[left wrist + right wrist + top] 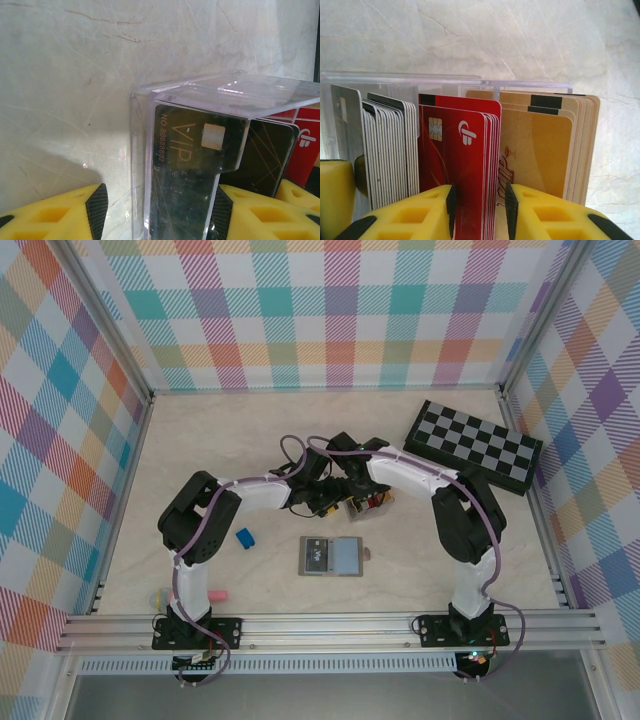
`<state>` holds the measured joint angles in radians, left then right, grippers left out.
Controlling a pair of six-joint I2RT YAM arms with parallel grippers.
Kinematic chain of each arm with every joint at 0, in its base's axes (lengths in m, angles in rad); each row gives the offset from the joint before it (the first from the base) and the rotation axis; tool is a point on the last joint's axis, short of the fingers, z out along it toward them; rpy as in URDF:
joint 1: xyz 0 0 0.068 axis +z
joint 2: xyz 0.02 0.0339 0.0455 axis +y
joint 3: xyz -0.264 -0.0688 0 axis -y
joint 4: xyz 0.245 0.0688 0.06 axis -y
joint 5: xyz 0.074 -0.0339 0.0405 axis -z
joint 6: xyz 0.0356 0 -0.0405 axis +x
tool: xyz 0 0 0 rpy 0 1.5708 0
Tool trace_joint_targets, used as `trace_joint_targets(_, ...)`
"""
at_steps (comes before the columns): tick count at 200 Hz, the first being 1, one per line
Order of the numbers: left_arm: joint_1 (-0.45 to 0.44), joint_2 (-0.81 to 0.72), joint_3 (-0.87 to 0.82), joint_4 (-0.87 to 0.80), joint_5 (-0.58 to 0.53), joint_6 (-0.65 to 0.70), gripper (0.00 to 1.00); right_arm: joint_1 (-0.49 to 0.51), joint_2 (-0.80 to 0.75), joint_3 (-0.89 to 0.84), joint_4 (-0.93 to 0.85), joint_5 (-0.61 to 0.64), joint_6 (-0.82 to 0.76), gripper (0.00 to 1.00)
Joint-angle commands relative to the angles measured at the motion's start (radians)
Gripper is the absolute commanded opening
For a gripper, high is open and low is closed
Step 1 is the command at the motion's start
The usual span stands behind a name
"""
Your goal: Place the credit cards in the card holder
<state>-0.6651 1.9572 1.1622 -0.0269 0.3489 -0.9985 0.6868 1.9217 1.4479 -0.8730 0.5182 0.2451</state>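
Well, my left claw (pixel 157 205) stands open astride the black card (pixel 190 165) and the end wall of the clear tray (pixel 215 92). My right claw (pixel 479 200) pinches the red cards (pixel 455 145) standing in that tray. I should lift straight up, keeping the neighbouring stacks undisturbed, then carry them to the card holder (pixel 331 557), which lies open on the surface (pixel 60 75) nearer my bases.

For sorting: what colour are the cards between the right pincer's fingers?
Red cards; clearest in the right wrist view.

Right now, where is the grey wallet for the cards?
In the overhead view, the grey wallet lies flat on the table, on the near side of the clear card tray, with a blue block to its left.
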Motion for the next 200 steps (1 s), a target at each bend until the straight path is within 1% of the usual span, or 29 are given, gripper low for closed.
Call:
trace_joint_targets(1,-0.004,0.024,-0.001,-0.102,-0.022,0.015,0.58,0.003,0.004,0.002,-0.01,0.082,-0.016,0.32)
trace_joint_targets(13,-0.004,0.026,-0.001,-0.099,-0.021,0.015,0.58,0.003,-0.004,-0.001,-0.006,0.085,-0.019,0.26)
trace_joint_targets(22,-0.005,0.026,-0.003,-0.098,-0.022,0.015,0.58,0.003,-0.006,0.0,-0.012,0.085,-0.02,0.23)
trace_joint_targets(42,-0.007,0.027,-0.004,-0.097,-0.022,0.015,0.58,0.004,-0.009,0.003,-0.02,0.088,-0.018,0.22)
trace_joint_targets(66,-0.009,0.027,-0.004,-0.096,-0.022,0.015,0.58,0.004,-0.013,0.002,-0.022,0.088,-0.015,0.19)
trace_joint_targets(152,-0.014,0.031,-0.003,-0.096,-0.021,0.015,0.57,0.003,-0.021,0.0,-0.035,0.117,-0.014,0.2)
trace_joint_targets(177,-0.015,0.031,-0.001,-0.096,-0.019,0.015,0.57,0.003,-0.02,-0.003,-0.037,0.121,-0.011,0.23)
trace_joint_targets(200,-0.016,0.029,0.001,-0.098,-0.019,0.015,0.57,0.003,-0.019,-0.004,-0.038,0.13,-0.012,0.23)
